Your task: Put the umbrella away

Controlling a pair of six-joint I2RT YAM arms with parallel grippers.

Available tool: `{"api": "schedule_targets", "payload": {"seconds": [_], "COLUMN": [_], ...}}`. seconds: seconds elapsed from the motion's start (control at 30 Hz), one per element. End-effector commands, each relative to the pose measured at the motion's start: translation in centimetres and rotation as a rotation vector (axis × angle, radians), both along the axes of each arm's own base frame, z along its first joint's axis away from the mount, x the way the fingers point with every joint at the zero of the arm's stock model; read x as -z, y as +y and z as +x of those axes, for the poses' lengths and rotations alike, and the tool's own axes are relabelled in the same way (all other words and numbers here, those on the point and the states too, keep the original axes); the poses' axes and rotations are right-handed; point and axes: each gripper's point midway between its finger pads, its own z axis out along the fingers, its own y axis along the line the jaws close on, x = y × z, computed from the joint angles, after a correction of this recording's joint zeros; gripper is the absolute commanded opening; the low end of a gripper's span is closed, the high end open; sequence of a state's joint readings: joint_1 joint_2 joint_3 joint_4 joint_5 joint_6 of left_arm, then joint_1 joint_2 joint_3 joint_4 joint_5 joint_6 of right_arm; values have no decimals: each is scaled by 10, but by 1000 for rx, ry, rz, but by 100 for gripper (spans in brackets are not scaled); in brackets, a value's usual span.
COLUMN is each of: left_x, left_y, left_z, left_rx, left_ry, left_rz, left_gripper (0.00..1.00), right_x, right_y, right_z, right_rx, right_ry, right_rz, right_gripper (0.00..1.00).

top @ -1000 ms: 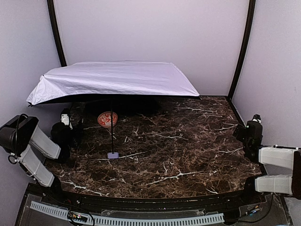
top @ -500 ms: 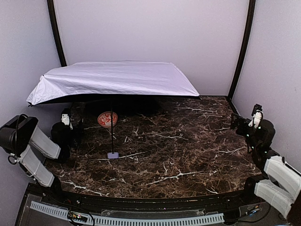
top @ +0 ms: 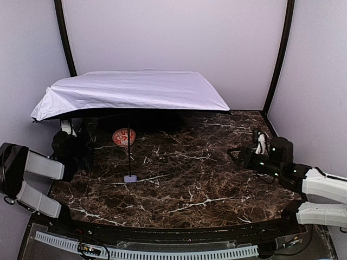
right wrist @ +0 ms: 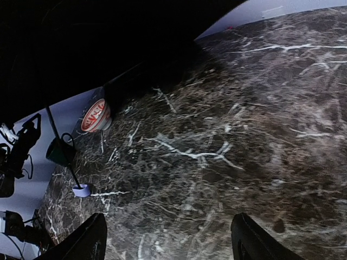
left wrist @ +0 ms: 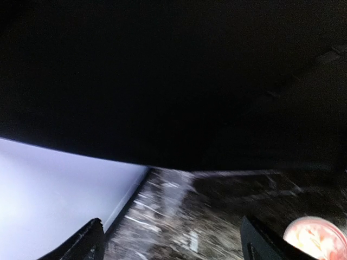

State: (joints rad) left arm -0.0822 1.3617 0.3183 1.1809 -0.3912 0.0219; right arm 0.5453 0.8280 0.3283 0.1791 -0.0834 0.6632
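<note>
**One open umbrella upright on the counter, both claws spread**

We show one umbrella (top: 130, 89), open, at the back-left of the dark marbled counter (top: 206, 179). It stands on its small lavender handle (top: 130, 178). The thin black shaft (top: 129, 151) rises upright from the handle, so the long axis is vertical and the top points up. The pale canopy (top: 162, 86) is widest from left to right. Its left corner reaches toward the left wall (top: 21, 65), and its black underside faces the counter. In the right wrist view a dark mug stands on the counter beyond the shaft.

One red-patterned bowl (top: 123, 137) sits under the canopy, behind the handle and just beside the shaft. A left pole (top: 65, 38) and a right pole (top: 279, 54), two in all, rise at the back corners.

There are two arms. The left claw (left wrist: 173, 244) sits near the canopy's left edge with its fingers wide apart, holding nothing. The bowl lies roughly between it and the shaft, and the dark underside fills most of its blurred view. The right claw (right wrist: 169, 238) hovers over the right part of the counter, well apart from the umbrella, also spread wide and empty.
</note>
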Motion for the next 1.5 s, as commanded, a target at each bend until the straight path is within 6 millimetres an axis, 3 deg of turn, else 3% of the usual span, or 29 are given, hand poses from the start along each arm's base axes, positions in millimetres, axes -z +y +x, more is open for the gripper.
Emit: {"api": "schedule_targets", "payload": {"seconds": [0.0,0.07,0.13,0.2,0.3,0.47,0.57,0.73,0.83,0.93,1.1,1.23,1.3,1.37,1.47], "left_x": [7,-1,-3,-3,-17,-34,-38,-40,-40,-38,-33,-33,-31,-32,-32], "left_y": [-54,-71,-80,-92,-97,-113,-112,-108,-111,-114,-123,-127,-127,-127,-132], "left_z": [0,-7,-16,-21,-23,-27,-30,-33,-33,-32,-28,-28,-28,-29,-29], "left_rx": [184,196,242,314,306,342,334,313,331,344,388,409,411,414,438], "left_ry": [27,6,-19,-28,-60,-67,-79,-85,-86,-80,-56,-56,-52,-55,-57], "left_rz": [63,117,59,-3,23,100,105,118,116,115,119,117,119,118,115], "left_gripper": [87,87,87,86,86,86,86,86,86,86,86,86,86,86,86], "right_x": [-51,-57,-63,-90,-100,-114,-109,-90,-81,-81,-82,-74,-72,-74,-96], "right_y": [62,110,162,215,284,353,384,397,394,399,402,401,400,401,399], "right_z": [16,18,18,19,26,60,85,132,145,146,151,156,159,159,153], "right_rx": [-5,-84,-168,-240,-303,-283,-266,-148,-111,-131,-130,-118,-120,-136,-166], "right_ry": [-96,-106,-126,-197,-248,-304,-314,-276,-273,-284,-281,-269,-255,-249,-283], "right_rz": [-20,-67,-108,-93,-81,-23,-40,-58,-23,14,44,59,71,88,126], "right_gripper": [76,72,72,72,72,75,77,75,64,43,33,31,21,2,0]}}
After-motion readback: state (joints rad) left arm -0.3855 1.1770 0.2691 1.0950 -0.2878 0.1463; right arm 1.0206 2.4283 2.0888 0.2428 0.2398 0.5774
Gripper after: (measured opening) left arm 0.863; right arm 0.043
